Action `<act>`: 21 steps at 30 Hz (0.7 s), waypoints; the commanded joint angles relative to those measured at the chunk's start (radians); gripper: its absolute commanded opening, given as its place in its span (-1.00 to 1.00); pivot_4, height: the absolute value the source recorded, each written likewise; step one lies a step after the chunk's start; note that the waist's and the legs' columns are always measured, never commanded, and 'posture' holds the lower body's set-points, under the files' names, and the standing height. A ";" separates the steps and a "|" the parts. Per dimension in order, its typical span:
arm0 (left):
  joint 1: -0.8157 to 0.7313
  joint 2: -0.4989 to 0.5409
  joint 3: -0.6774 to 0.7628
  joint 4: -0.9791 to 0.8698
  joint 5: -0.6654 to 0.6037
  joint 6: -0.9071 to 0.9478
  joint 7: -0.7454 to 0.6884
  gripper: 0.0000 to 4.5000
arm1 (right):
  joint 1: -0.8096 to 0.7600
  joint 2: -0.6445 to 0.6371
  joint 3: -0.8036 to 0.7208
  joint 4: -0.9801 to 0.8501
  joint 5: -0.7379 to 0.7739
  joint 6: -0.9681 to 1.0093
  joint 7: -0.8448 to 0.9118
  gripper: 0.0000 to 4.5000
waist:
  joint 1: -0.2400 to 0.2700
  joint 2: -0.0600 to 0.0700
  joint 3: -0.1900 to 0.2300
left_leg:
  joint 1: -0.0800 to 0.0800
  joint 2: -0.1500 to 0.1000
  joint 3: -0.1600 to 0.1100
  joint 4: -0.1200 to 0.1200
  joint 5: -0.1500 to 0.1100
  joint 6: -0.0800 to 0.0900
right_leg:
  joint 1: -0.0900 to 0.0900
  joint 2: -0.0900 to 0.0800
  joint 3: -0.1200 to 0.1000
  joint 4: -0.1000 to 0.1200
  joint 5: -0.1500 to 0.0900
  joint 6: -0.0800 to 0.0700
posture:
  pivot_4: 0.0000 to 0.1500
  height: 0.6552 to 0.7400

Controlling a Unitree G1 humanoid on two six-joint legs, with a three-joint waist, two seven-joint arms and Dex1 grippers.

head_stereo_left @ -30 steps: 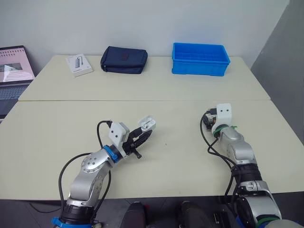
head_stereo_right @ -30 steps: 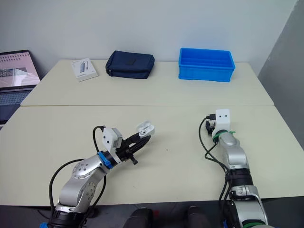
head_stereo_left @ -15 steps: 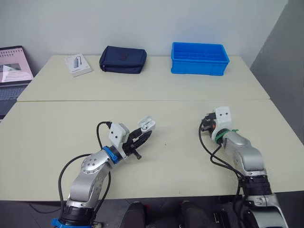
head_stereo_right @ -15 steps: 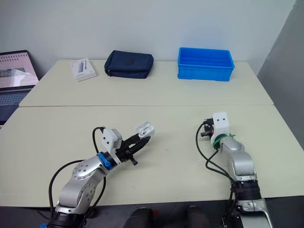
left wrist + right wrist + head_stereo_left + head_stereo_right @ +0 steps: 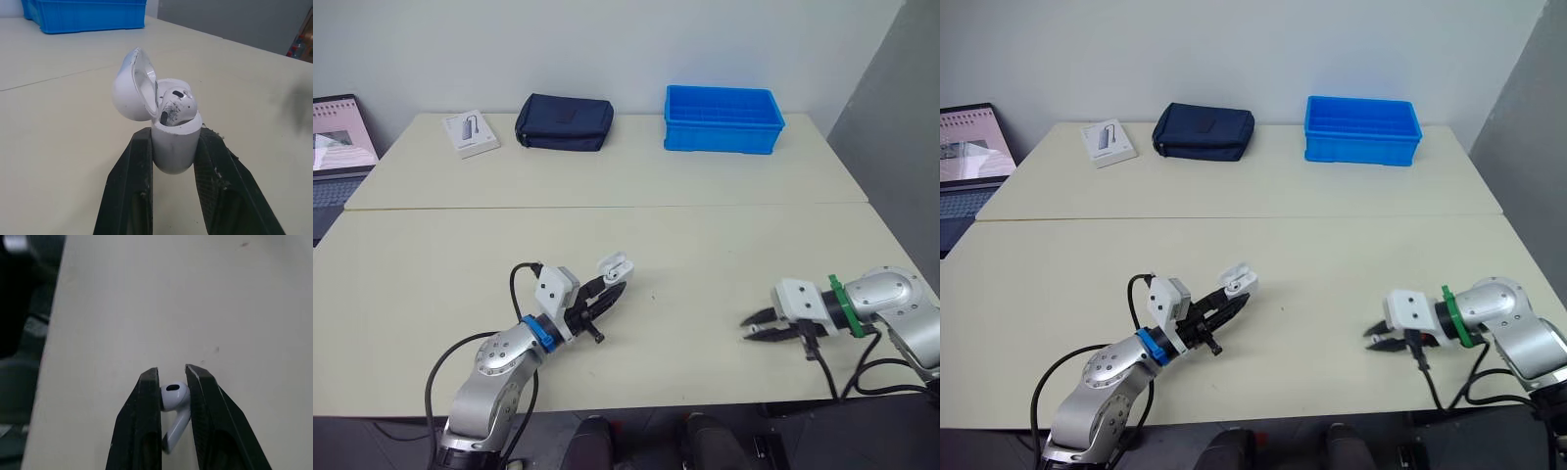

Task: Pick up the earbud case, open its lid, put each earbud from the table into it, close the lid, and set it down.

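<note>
Pale beige counter point(image 5: 705, 245) stretches under both arms. Closest in, the left gripper point(image 5: 618, 285) is clenched on the earbud case point(image 5: 173, 147), one black finger pressed against each side of its white body, which stands upright between them. The case's lid point(image 5: 131, 88) is tipped open on its hinge. The first earbud point(image 5: 176, 105) sits in the case's mouth, its rounded head poking above the rim.

Well to the right of the case, at about the same depth, the right gripper point(image 5: 746, 328) hangs low over the counter and points back toward the case. It is grasping the second earbud point(image 5: 174, 399), with the bud's head pinched between the fingertips and the stem trailing back between the fingers.

Far behind the case, across a seam in the counter, a navy pouch point(image 5: 564, 122) lies slightly to the case's left. A blue bin point(image 5: 723, 119) stands behind the case and to its right. A white booklet point(image 5: 472, 132) lies left of the pouch, farther from the case. A laptop point(image 5: 340, 137) sits farthest left of the case.
</note>
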State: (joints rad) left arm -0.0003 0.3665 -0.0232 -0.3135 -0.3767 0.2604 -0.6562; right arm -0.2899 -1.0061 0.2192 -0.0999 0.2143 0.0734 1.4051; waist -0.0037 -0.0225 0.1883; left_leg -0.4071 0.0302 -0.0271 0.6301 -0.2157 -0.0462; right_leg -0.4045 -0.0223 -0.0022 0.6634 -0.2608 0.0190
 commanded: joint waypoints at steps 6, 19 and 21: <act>-0.001 0.008 0.004 -0.059 -0.017 0.013 0.003 -0.65 | -0.053 -0.025 0.044 0.153 -0.093 -0.173 0.135 -0.82 | 0.000 0.000 0.000 | 0.001 0.000 0.001 0.000 0.000 0.000 | 0.000 0.000 0.001 0.000 0.000 0.000 | 1.00 0.57; 0.014 0.021 0.012 -0.083 -0.021 0.032 0.004 -0.65 | -0.068 0.008 0.060 0.198 -0.127 -0.186 0.128 -0.66 | 0.001 0.000 0.000 | 0.002 0.000 0.002 0.000 0.000 0.000 | 0.001 0.000 0.002 0.001 0.000 0.000 | 1.00 0.57; 0.012 0.021 0.010 -0.083 -0.021 0.033 0.006 -0.65 | -0.069 0.011 0.063 0.208 -0.135 -0.209 0.126 -0.37 | 0.001 0.000 0.000 | 0.003 0.000 0.002 0.000 0.000 0.000 | 0.001 0.000 0.003 0.001 0.000 0.000 | 1.00 0.57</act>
State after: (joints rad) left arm 0.0151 0.3807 -0.0238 -0.3496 -0.3838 0.2987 -0.6482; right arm -0.3508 -0.9983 0.2739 0.1040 0.0934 -0.1148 1.5134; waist -0.0029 -0.0224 0.1882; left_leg -0.4040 0.0300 -0.0247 0.6301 -0.2157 -0.0463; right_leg -0.4034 -0.0223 0.0012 0.6648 -0.2604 0.0193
